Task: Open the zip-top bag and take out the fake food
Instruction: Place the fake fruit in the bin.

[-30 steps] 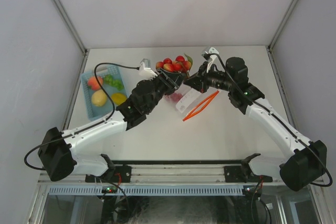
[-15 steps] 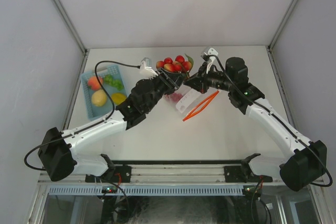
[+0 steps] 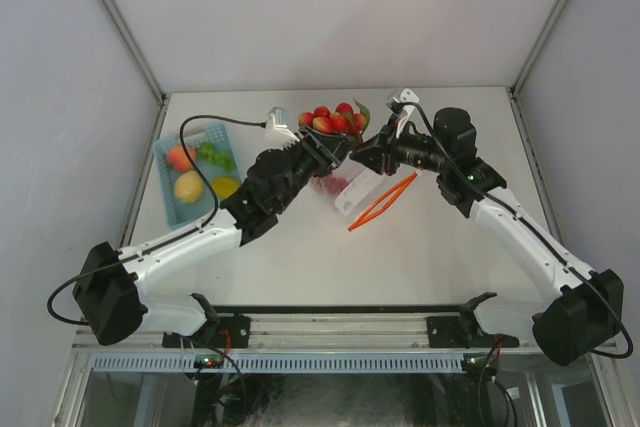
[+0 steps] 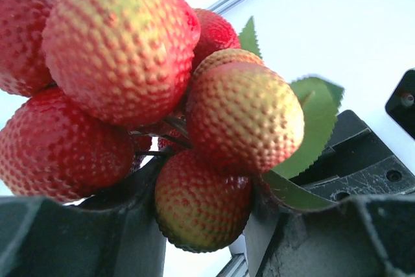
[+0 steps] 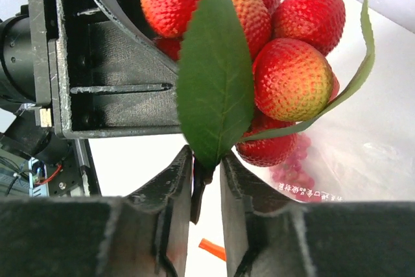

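Note:
The fake food in play is a bunch of bumpy red fruits (image 3: 332,121) with green leaves, raised above the table's back middle. My left gripper (image 3: 334,147) is shut on it; in the left wrist view one fruit (image 4: 198,209) is wedged between the dark fingers (image 4: 78,238). My right gripper (image 3: 368,153) meets the bunch from the right. Its jaws (image 5: 206,180) stand slightly open around the dark stem under a leaf (image 5: 217,76), with a gap on one side. The zip-top bag (image 3: 350,190) lies flat below, a pair of orange tongs (image 3: 384,201) to its right, pink pieces (image 5: 292,167) inside.
A light-blue slotted basket (image 3: 168,203) at the table's left holds a peach-coloured fruit (image 3: 181,157), green grapes (image 3: 214,155) and two yellow fruits (image 3: 190,186). Grey walls close in on both sides and at the back. Both forearms reach in from the table's front corners.
My right gripper's jaws have parted a little from the stem they were shut on. The fruit bunch and both arms have barely shifted.

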Available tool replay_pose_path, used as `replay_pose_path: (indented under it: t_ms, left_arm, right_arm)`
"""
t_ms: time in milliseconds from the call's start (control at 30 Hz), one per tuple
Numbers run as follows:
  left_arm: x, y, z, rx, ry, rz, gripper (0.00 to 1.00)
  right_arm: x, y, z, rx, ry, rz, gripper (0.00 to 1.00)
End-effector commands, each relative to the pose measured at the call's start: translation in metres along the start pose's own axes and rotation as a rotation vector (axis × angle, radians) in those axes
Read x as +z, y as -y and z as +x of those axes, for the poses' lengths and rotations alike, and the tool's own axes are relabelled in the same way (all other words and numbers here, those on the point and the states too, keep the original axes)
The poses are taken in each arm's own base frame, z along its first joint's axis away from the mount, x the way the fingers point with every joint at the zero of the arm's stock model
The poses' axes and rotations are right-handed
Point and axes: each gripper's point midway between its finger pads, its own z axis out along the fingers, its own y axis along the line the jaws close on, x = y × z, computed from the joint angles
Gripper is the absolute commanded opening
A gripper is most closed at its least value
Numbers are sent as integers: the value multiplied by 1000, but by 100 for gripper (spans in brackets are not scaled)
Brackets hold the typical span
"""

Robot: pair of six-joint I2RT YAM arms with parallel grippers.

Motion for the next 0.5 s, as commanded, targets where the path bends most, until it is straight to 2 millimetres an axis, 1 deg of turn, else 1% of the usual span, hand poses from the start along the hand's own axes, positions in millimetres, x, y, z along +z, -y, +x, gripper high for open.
replay_pose_path:
  t_ms: [0, 200, 267, 400, 467]
  left_arm:
    - [-4, 31, -23, -63, 66, 110, 0]
    - [-10, 23, -37, -85, 111, 105, 0]
    - [-13, 17, -41, -90, 124, 98, 0]
    - [-21, 7, -53, -93, 154, 87, 0]
    - [-26, 3, -62, -91, 175, 83, 0]
  right_arm:
    - [-9, -12, -31, -45, 81, -25, 24]
    - [-10, -13, -30, -50, 77, -37, 43]
    - [-10, -15, -30, -50, 76, -47, 48]
    - [-13, -20, -33, -46, 84, -74, 58]
    - [-15, -24, -38, -48, 97, -106, 61]
